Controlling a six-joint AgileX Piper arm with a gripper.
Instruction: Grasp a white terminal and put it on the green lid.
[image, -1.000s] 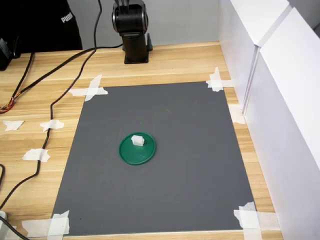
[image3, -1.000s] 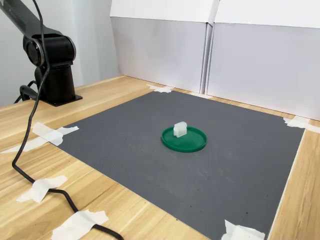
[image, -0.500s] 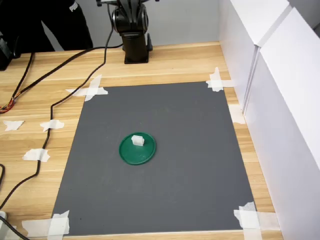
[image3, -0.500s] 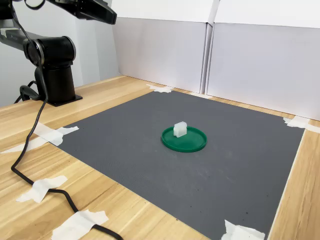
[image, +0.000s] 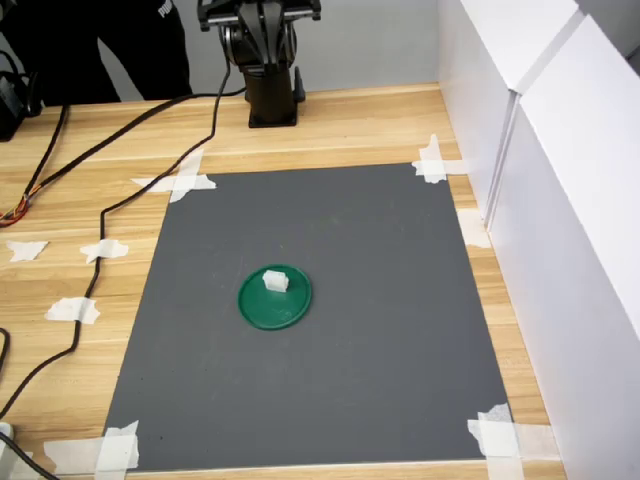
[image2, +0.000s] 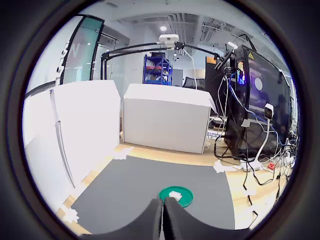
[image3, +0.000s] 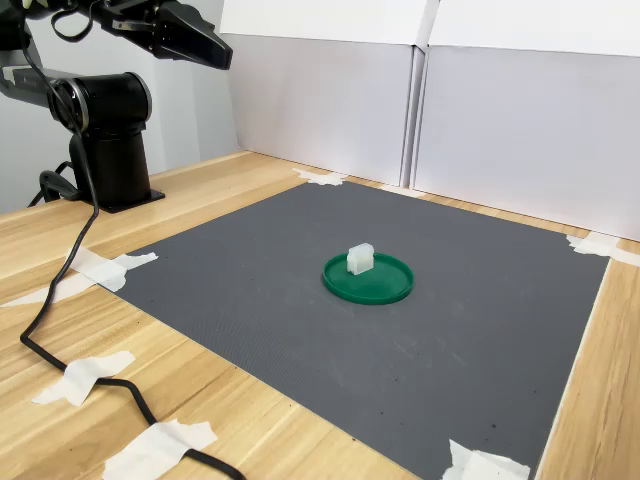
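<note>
White terminal (image3: 360, 259) is sitting on green lid (image3: 369, 279) at frame centre; pincer (image3: 222, 54), jaws pressed together and empty, is hanging upper left, well apart.

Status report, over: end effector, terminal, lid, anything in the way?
End effector shut, empty, raised near the base. White terminal resting on green lid, near its middle. Grey mat otherwise bare.

We are in a robotics lab. Facing away from the arm's base (image: 270, 95), the wrist view shows a black equipment rack (image2: 252, 107) trailing cables, blue shelving (image2: 156, 70) and a camera rig (image2: 169, 40) overhead; a taped-down grey mat (image: 320, 330) lies before it.
</note>
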